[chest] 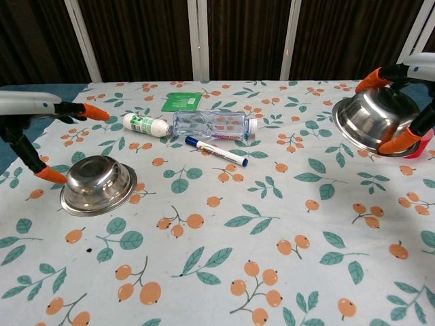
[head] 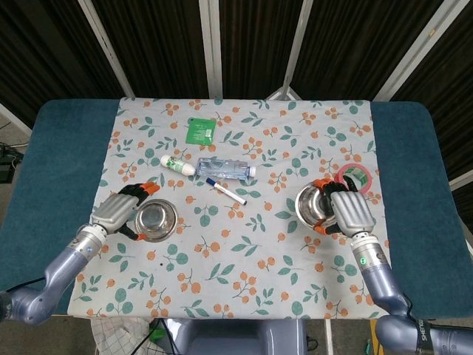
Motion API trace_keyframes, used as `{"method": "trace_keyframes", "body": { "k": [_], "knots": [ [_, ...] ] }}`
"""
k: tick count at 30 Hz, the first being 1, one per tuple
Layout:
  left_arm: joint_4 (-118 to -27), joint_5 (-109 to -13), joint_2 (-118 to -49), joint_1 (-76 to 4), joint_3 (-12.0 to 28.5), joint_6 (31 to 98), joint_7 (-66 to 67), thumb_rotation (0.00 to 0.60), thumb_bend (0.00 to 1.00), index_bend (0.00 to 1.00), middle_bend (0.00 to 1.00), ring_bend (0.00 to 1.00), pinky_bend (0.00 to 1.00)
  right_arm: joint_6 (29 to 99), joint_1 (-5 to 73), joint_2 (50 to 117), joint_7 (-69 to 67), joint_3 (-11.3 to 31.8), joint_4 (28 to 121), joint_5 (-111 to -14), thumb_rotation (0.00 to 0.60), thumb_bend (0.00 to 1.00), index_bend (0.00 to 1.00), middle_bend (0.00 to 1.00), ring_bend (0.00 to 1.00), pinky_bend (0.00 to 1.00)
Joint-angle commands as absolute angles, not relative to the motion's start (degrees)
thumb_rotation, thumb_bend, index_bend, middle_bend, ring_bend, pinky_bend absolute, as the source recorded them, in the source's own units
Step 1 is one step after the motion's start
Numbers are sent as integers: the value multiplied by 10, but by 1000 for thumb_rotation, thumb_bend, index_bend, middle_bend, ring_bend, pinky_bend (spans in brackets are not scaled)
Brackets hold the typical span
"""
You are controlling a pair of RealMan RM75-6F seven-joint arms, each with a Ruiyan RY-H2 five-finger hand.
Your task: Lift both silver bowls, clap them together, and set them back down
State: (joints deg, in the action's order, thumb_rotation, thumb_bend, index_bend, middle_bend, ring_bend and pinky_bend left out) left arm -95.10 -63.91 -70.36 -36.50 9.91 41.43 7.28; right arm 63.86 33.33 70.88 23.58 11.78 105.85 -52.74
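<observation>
One bowl [chest: 375, 122] hangs gripped in the right robot hand [head: 349, 212], chest view showing air beneath; left robot hand [head: 123, 208] spread, empty.

Between the left bowl [head: 156, 220] at 9 o'clock and the raised right bowl [head: 315, 206] at 3 o'clock, the patterned worktop [head: 244, 244] lies open, with the marker pen [head: 226, 191], water bottle [head: 225, 169] and white tube [head: 177, 164] crowding 12 o'clock and the red tape roll [head: 355, 177] just beside the right bowl.
</observation>
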Motion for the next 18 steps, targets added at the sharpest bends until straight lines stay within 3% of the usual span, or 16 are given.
{"method": "trace_keyframes", "body": {
  "k": [1, 15, 18],
  "knots": [
    [-928, -623, -726, -382, 87, 403, 98, 600, 32, 52, 0, 0, 11, 637, 332, 706, 233, 116, 1055, -526, 600, 110, 363, 207, 271, 36],
    [-892, -545, -782, -417, 55, 425, 199, 600, 33, 51, 0, 0, 18, 630, 332, 709, 215, 113, 1037, -522, 600, 111, 363, 207, 271, 44],
    [-884, -539, -790, -421, 52, 426, 202, 600, 38, 54, 0, 0, 71, 628, 332, 709, 211, 113, 1034, -522, 600, 110, 363, 207, 271, 44]
  ]
}}
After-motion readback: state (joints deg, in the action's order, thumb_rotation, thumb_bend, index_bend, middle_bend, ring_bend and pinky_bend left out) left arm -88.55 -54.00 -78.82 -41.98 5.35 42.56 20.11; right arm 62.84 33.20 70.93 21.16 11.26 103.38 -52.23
